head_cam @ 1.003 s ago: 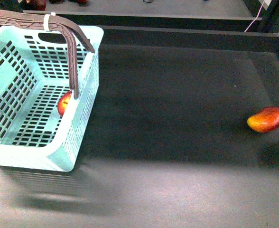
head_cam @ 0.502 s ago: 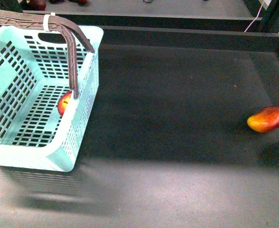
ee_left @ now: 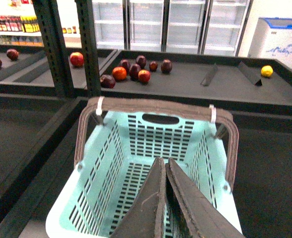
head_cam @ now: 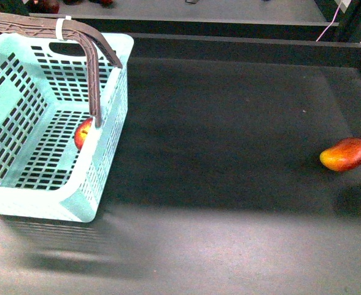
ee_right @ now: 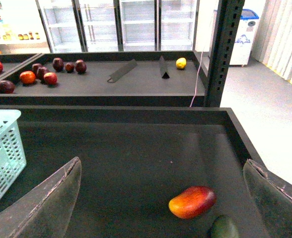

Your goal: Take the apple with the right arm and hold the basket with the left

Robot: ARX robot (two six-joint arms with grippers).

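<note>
The turquoise basket (head_cam: 21, 196) stands at the table's left, its brown handles (head_cam: 94, 80) raised. The apple (head_cam: 83, 133) lies inside it against the right wall, partly hidden by that wall. In the left wrist view my left gripper (ee_left: 165, 161) is shut and empty, hovering above the basket (ee_left: 111, 163); the apple is hidden there. In the right wrist view my right gripper (ee_right: 166, 171) is open and empty over the table's right side, and a corner of the basket (ee_right: 4, 148) shows. Neither gripper shows in the front view.
A mango-shaped red-orange fruit (head_cam: 346, 153) lies at the right edge; it also shows in the right wrist view (ee_right: 192, 202) beside a dark green fruit (ee_right: 224, 228). A raised rim (head_cam: 229, 46) bounds the black table. Shelves behind hold several fruits (ee_left: 136, 69).
</note>
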